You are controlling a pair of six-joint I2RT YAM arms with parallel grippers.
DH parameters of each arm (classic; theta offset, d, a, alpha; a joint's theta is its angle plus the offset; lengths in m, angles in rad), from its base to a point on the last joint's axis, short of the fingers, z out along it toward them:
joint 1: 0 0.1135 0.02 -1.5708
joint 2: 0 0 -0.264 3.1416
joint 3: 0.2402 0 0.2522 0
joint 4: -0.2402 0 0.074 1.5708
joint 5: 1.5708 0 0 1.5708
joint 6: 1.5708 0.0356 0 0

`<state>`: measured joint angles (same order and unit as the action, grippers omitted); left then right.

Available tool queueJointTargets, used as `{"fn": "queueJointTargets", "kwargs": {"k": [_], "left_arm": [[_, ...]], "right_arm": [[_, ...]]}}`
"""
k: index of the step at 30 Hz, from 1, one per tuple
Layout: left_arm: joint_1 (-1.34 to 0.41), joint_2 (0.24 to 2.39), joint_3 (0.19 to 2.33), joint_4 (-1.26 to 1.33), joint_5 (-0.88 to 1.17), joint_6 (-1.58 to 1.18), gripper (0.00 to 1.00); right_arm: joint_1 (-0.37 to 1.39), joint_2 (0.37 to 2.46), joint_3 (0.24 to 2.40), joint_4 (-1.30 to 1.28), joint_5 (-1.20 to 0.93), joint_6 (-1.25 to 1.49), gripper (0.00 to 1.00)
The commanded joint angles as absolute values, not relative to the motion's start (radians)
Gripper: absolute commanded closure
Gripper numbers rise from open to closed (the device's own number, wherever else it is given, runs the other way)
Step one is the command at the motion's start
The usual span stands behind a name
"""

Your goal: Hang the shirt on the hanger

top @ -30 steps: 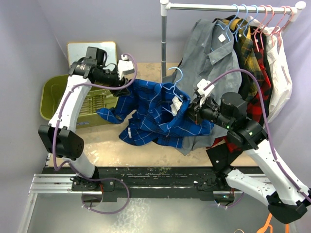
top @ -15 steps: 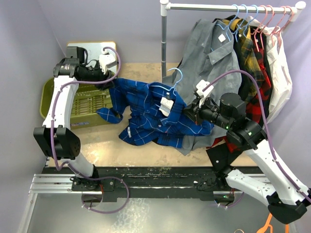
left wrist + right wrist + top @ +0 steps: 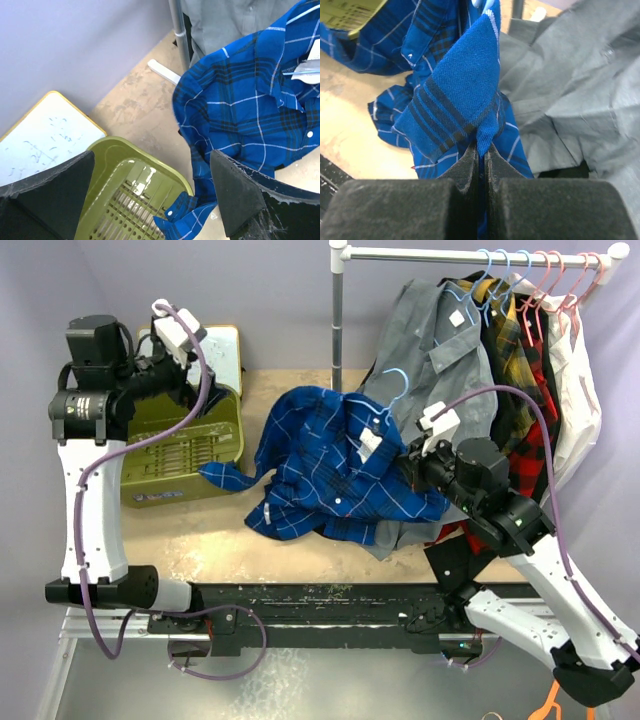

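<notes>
Shirt (image 3: pixel 325 480) sprawls mid-frame on the bench (image 3: pixel 200 530), one sleeve trailing onto the green basket (image 3: pixel 170 460) at left. Over that basket the left pincer (image 3: pixel 150 155) gapes wide, empty. The hanger (image 3: pixel 399 374) pokes from the collar; just right, the right pincer (image 3: pixel 481 150) is clamped on shirt fabric.

A green basket (image 3: pixel 185 455) sits left; grey (image 3: pixel 440 350) and plaid shirts (image 3: pixel 527 390) hang on the rack (image 3: pixel 440 254).
</notes>
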<state>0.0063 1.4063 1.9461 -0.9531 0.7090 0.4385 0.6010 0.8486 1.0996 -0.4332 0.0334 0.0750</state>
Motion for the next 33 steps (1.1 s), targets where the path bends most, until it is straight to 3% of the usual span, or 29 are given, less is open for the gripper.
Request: {"fn": "queueJointTargets", "kwargs": {"k": [1, 7, 13, 18, 33], "left_arm": [[0.008, 1.398, 2.023, -0.976, 0.617, 0.305, 0.01], [0.008, 1.366, 2.020, -0.943, 0.279, 0.089, 0.01], [0.014, 1.327, 1.942, -0.942, 0.217, 0.069, 0.01], [0.020, 1.318, 1.921, -0.942, 0.232, 0.053, 0.01], [0.020, 1.319, 1.928, -0.948, 0.234, 0.040, 0.01]], "right_arm": [[0.599, 0.867, 1.191, -0.518, 0.251, 0.165, 1.00], [0.599, 0.912, 1.369, -0.709, 0.468, 0.136, 1.00], [0.599, 0.985, 1.502, -0.660, 0.634, 0.046, 1.00], [0.580, 1.131, 1.656, -0.516, 0.603, -0.067, 1.00], [0.420, 1.512, 2.158, -0.524, 0.443, -0.185, 1.00]]}}
